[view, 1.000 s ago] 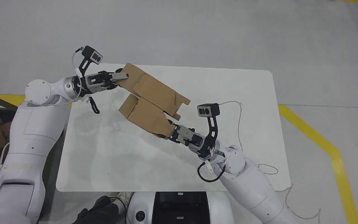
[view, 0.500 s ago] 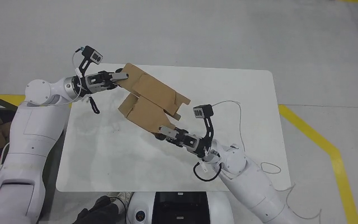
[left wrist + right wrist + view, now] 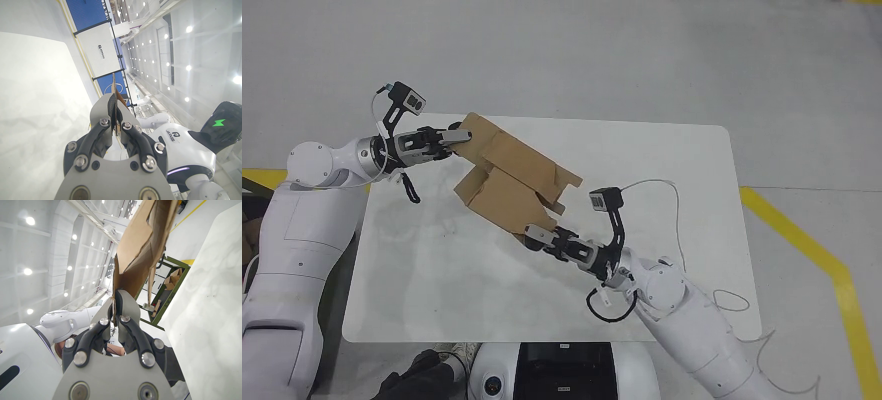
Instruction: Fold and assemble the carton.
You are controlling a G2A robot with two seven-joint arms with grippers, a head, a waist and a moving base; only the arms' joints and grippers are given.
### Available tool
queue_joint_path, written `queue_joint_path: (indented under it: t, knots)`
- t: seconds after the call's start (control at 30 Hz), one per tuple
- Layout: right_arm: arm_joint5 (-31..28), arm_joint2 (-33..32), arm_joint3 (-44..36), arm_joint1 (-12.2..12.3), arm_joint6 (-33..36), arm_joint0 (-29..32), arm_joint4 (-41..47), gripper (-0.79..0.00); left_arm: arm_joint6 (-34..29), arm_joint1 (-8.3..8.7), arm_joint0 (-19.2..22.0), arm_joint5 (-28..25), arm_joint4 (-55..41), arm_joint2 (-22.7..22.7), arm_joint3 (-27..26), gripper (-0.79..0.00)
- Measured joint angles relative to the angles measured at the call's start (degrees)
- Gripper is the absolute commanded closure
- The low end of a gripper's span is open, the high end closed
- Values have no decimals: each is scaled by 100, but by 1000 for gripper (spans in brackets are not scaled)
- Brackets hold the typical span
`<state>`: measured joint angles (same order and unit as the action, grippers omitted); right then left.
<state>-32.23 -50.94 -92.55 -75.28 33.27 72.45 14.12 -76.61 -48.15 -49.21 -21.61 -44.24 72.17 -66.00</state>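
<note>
two hands held the brown corrugated cardboard carton (image 3: 512, 155) up off the white rounded-corner bench (image 3: 682, 190), over the bench's left half. the left hand (image 3: 458, 136) was pressed shut on a thin edge of card at the carton's far-left end, the sheet showing edge-on between its pads. the right hand (image 3: 534, 236) pinched a flap edge at the near end, closer to the robot, with the panels rising away from it.

judged from how it lay, the carton was only part way there. it was not a flat sheet: its panels met at angles along a crease, and one notched flap stood out toward the right. yet no closed box shape showed, the flaps hung loose, and no end looked tucked. what seemed left was squaring the walls, folding the flaps in, locking them, and setting the finished carton down on the bench. whether any seam was already joined could not be told.
</note>
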Motion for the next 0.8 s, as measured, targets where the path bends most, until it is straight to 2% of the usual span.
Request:
queue_joint_path:
  t: [0.03, 0.37, 0.8]
  knots:
    - [-10, -11, -8, 0, -6, 2, 2, 0, 0, 0, 0, 0, 0, 0, 0, -785]
    - [-78, -225, -56, 41, 214, -10, 247, 0, 0, 0, 0, 0, 0, 0, 0, -785]
    - [519, -1119, -363, 335, 1840, 337, 1252, 0, 0, 0, 0, 0, 0, 0, 0, -785]
